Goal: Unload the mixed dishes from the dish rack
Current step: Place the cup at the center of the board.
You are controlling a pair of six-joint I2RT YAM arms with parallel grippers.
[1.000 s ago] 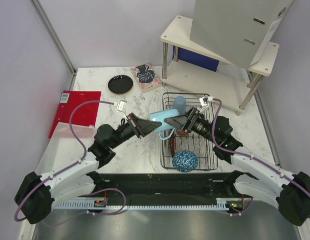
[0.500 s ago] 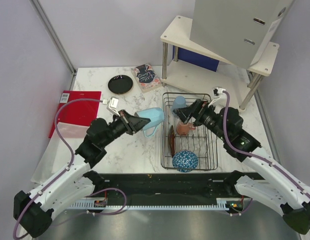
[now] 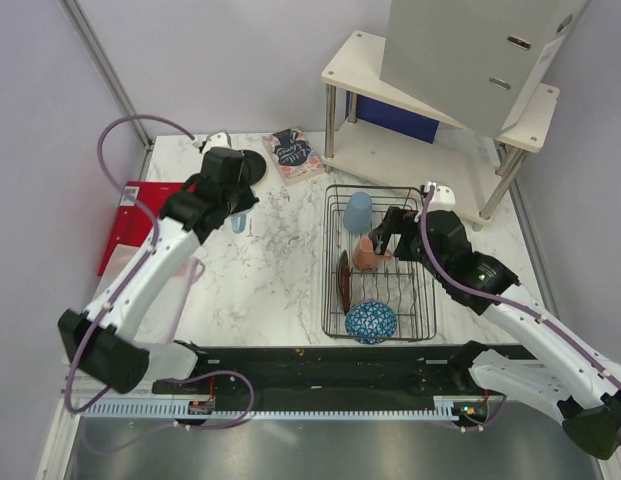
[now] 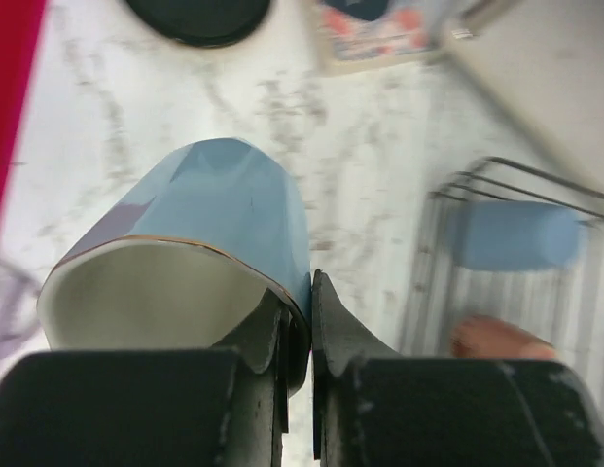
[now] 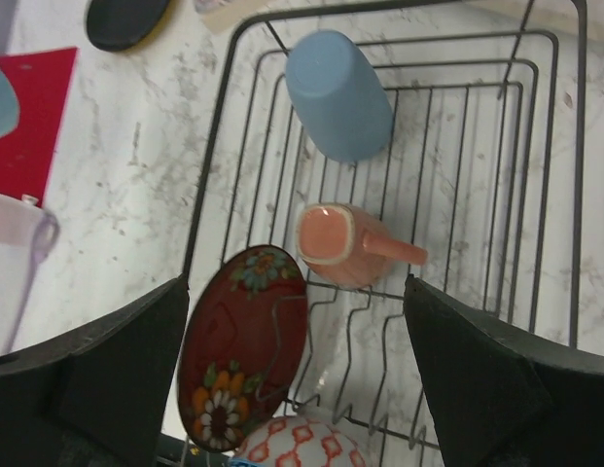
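My left gripper (image 3: 234,210) is shut on the rim of a light-blue cup (image 3: 238,223), held over the marble just in front of the black plate (image 3: 252,166). In the left wrist view the fingers pinch the cup (image 4: 190,219) wall at its rim. The black wire dish rack (image 3: 428,300) holds a second light-blue cup (image 3: 358,211), a salmon-pink mug (image 3: 367,256), a dark red-brown flowered plate (image 3: 342,284) standing on edge and a blue-and-white patterned bowl (image 3: 371,322). My right gripper (image 5: 297,292) is wide open and empty above the rack, over the mug (image 5: 338,244) and plate (image 5: 245,341).
A patterned booklet (image 3: 293,154) lies behind the rack. A white two-tier shelf (image 3: 430,150) stands at the back right. A red mat (image 3: 140,228) lies at the left, with a clear plastic container (image 5: 15,263) near it.
My left arm has swung left and back with the blue cup, from beside the rack to near the black plate. My right gripper has pulled back above the rack.
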